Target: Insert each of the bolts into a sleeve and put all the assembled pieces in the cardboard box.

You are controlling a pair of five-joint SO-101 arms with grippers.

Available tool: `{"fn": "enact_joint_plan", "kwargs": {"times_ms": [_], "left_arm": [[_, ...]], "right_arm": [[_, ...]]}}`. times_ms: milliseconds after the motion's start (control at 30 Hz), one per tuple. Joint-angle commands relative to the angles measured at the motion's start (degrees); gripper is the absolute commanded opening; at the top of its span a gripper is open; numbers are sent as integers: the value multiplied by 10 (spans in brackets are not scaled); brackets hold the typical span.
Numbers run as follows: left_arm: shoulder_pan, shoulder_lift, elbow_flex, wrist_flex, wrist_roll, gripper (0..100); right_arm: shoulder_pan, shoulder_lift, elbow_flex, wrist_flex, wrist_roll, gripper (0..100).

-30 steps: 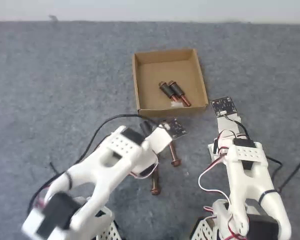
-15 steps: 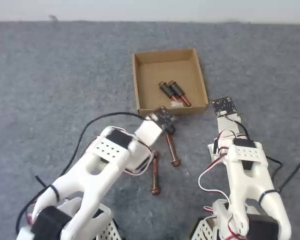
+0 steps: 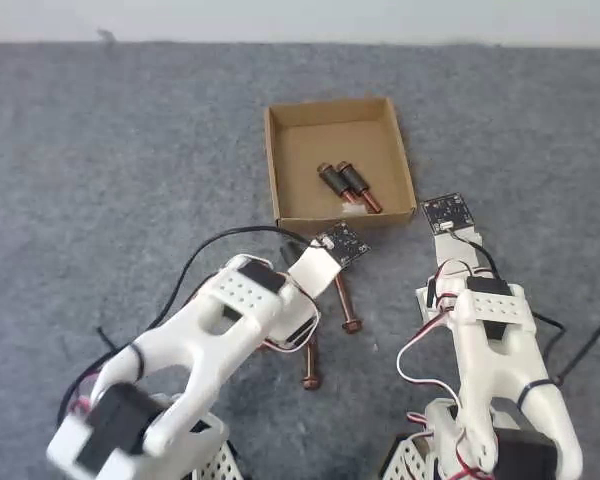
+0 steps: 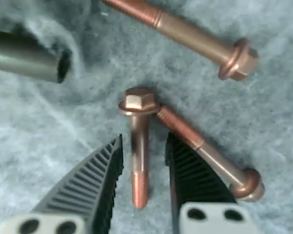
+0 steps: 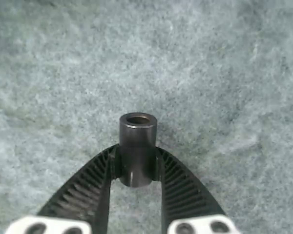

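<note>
grey carpet [image 3: 130,150]; left tool [image 4: 143,141] gapes astride bolt [image 4: 138,124], right tool [image 5: 136,151] pinches half-hidden sleeve [image 5: 136,134].

Left gripper [image 4: 143,141] spread astride a bolt [image 4: 139,146] (perhaps untouched), dark sleeve [image 4: 24,54] nearby.

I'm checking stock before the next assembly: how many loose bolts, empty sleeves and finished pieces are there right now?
Loose bolts: 3
Empty sleeves: 3, one in the right claw
Assembled pieces in the cardboard box: 2
Total: 8
</note>
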Motion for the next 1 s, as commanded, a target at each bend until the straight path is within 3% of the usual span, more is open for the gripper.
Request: {"fn": "enact_joint_plan", "kwargs": {"times_ms": [0,133,300,600,767,967], "left_arm": [[-2,49,-59,17,0,133],[-40,79,-89,25,2,121],[-29,91,-97,24,0,6],[-60,82,-99,63,-1,9],[-124,0,-79,66,0,9],[-136,-168,-10,81,1,9]], "right_arm": [[7,-1,-40,-4,4,6],[7,-1,-40,-4,5,6],[7,-1,-40,-5,5,6],[7,-1,-39,-6,5,6],[7,-1,-39,-7,5,6],[7,0,-39,-7,4,6]]}}
